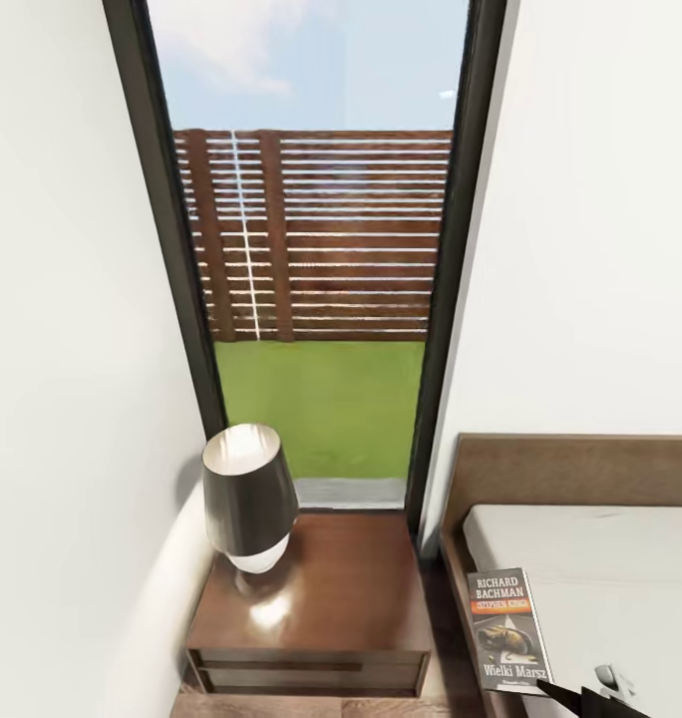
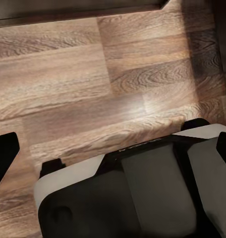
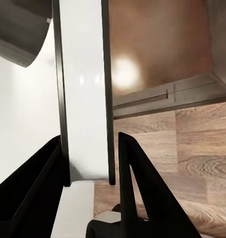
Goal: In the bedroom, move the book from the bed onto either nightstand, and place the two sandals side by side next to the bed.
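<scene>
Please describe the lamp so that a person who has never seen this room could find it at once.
Look at the tall dark-framed window with the slatted fence behind it. Directly below stands a glossy dark-brown nightstand, left of the bed. The lamp is the single object on its top, near the wall: a dark, tapering shade over a white base.

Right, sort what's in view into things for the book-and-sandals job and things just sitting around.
For the job:
- book, between the right gripper fingers
- nightstand
- bed

Just there:
- lamp on the nightstand
- window with the fence outside
- wood floor
</scene>
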Robot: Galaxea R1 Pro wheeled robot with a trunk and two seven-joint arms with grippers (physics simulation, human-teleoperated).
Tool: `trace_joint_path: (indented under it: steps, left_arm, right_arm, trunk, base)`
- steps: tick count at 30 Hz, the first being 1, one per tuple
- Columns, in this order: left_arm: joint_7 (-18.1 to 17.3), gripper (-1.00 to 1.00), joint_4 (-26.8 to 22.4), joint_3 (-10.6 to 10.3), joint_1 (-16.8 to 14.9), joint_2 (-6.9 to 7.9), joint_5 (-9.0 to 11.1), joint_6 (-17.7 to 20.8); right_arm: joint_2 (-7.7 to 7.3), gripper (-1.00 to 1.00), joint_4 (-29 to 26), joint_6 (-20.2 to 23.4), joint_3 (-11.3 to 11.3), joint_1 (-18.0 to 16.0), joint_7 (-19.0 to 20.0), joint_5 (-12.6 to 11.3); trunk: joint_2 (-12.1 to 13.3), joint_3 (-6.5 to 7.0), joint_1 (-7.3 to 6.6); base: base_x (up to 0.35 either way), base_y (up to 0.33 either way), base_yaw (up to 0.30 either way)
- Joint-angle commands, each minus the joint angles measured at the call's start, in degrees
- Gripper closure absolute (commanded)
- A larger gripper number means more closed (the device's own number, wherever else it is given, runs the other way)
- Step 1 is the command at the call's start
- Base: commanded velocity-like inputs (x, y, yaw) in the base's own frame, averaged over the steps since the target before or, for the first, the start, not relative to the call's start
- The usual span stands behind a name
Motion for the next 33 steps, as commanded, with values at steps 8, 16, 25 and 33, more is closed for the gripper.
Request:
trace_joint_path:
  steps: [8,16,25,33]
  left_arm:
    - [0.03,-1.0,0.04,-0.17,-0.06,0.02,-0.52,-0.4]
    - [0.03,-1.0,0.04,-0.17,-0.06,0.02,-0.52,-0.4]
    - [0.03,-1.0,0.04,-0.17,-0.06,0.02,-0.52,-0.42]
    - [-0.8,-1.0,-0.02,0.12,-0.06,0.33,-0.51,-0.5]
  right_arm:
    - [0.01,1.0,0.16,0.33,0.17,-0.11,0.3,-0.65]
    - [0.02,1.0,0.16,0.35,0.17,-0.12,0.3,-0.65]
    - [0.02,1.0,0.16,0.34,0.17,-0.1,0.3,-0.65]
    - [0.02,1.0,0.16,0.35,0.17,-0.13,0.3,-0.65]
  trunk:
    - [-0.13,-0.13,0.07]
    - [-0.13,-0.13,0.07]
    - [-0.13,-0.13,0.07]
    - [-0.13,-0.13,0.07]
  base:
    - [0.332,0.0,0.0]
    - [0.332,0.0,0.0]
    - [0.237,0.0,0.0]
    - [0.004,0.0,0.0]
